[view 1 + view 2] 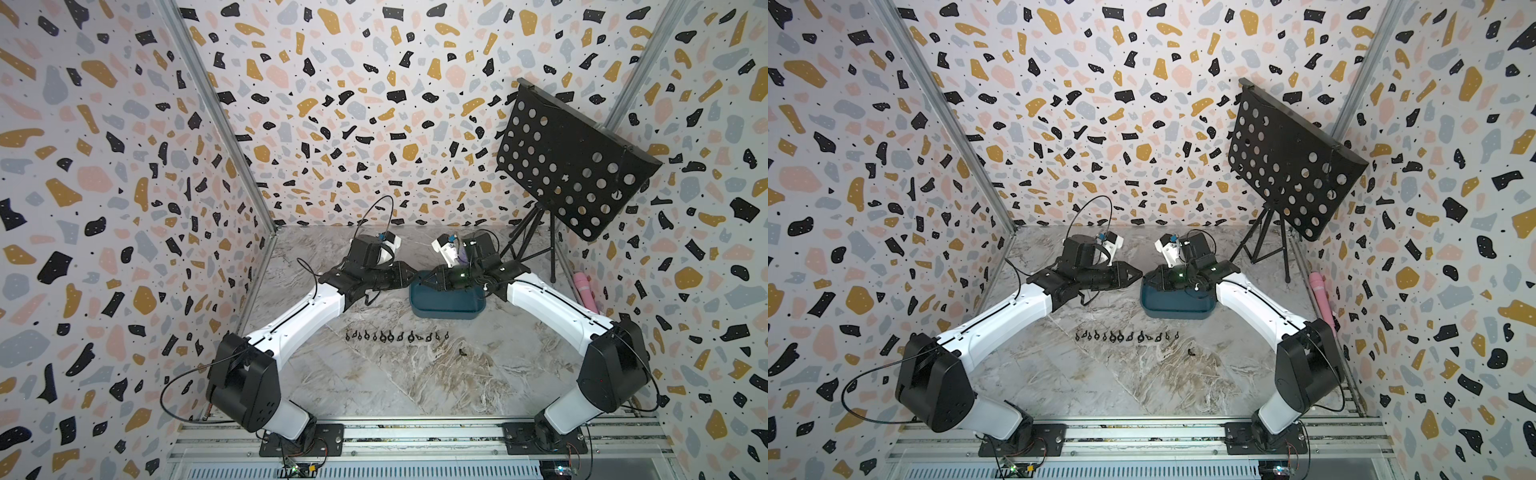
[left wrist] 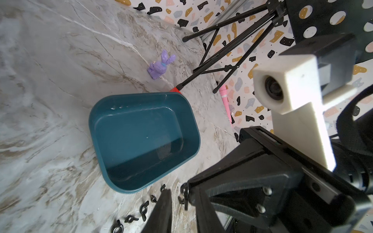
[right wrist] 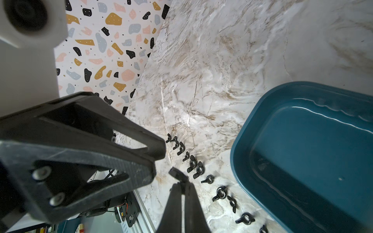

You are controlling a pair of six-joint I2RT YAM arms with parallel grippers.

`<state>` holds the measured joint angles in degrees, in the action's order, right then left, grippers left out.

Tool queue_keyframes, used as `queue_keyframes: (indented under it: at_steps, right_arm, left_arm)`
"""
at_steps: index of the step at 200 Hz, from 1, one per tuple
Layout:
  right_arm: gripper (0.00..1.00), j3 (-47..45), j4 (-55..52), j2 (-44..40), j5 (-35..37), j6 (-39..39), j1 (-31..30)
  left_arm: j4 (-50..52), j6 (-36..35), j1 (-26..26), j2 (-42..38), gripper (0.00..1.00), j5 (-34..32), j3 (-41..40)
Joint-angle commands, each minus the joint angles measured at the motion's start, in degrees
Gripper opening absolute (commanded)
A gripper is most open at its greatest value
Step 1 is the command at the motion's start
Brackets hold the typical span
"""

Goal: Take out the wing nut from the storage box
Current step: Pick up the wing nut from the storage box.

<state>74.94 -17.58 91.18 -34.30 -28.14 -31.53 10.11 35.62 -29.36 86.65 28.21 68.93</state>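
Your right gripper (image 3: 180,182) pinches the wing nut (image 3: 178,175) tight, in the air beside the empty-looking storage box (image 3: 245,129); the left gripper (image 3: 156,161) is narrow near it, hold unclear. Get both left pads squarely on a wing before releasing right

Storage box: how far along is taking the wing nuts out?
Done: a row of wing nuts lies on the table in front of the storage box, whose visible floor looks empty. In hand: the right gripper, fingers shut, holds what looks like one more wing nut near the left gripper. Left: setting it down.
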Motion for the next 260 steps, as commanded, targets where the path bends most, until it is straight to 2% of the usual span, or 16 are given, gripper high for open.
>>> queue_keyframes:
  at_steps: [1,107,155,189,201,212,260]
  right_arm:
    - [0.00,1.71,-0.63,-2.14,-0.85,0.65,-0.24]
    - [0.00,1.78,-0.52,-2.32,-1.20,0.55,-0.29]
    - [0.00,1.73,-0.45,-2.41,-1.29,0.28,-0.28]
    - [0.00,1.66,-0.70,-2.59,-1.04,0.11,-0.22]
    - [0.14,1.50,-1.15,-2.82,-0.36,0.11,-0.27]
    - [0.35,1.51,-2.14,-3.09,1.17,0.10,-0.22]
    - [0.55,-0.79,-2.51,-6.03,5.92,-0.20,0.79]
  left_arm:
    - [-2.68,-0.10,-0.28,0.76,0.24,1.54,2.16]
    - [-3.25,0.09,-1.28,2.78,0.18,2.43,2.78]
    - [-3.34,0.05,-1.44,2.70,0.00,2.33,2.58]
    - [-3.26,-0.15,-1.40,1.87,0.00,0.90,2.05]
    - [-2.95,-0.44,-1.42,1.43,0.00,0.20,1.85]
    - [-2.45,-0.78,-1.40,0.98,0.00,-0.64,1.76]
    - [2.14,-2.83,-0.24,-1.86,0.00,-4.70,0.61]
